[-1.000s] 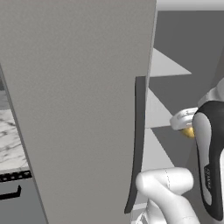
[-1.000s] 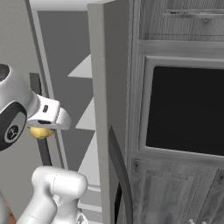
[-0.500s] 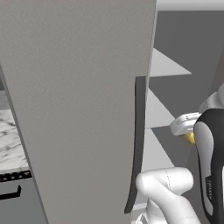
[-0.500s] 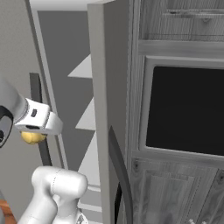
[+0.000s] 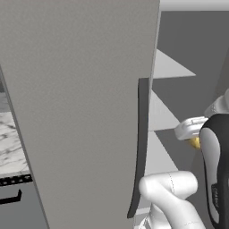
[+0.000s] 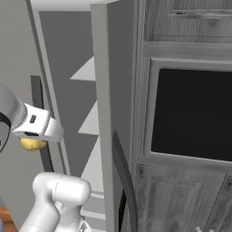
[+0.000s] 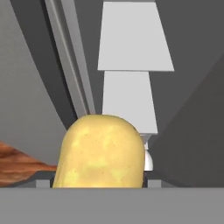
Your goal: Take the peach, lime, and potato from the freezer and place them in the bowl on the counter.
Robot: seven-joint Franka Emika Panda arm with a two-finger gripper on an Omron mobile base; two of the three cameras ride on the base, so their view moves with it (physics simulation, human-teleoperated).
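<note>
Hand view: the potato [image 7: 99,152] sits clamped in the gripper [image 7: 99,183], shelves [image 7: 133,39] beyond it. Over the past second the hand has drawn back from the freezer [image 5: 80,112] (bowl trip next, likely). Right base view shows the gripper [image 6: 32,143] from outside, beside the door [image 6: 106,90].

One yellow, lumpy oblong potato [image 7: 99,152]; one tall matte grey freezer [image 5: 80,107] with three white inner shelves [image 7: 133,37] visible inside it; one dark-glass oven panel [image 6: 192,113] right of the freezer; one white marble worktop [image 5: 11,145] to its left.
</note>
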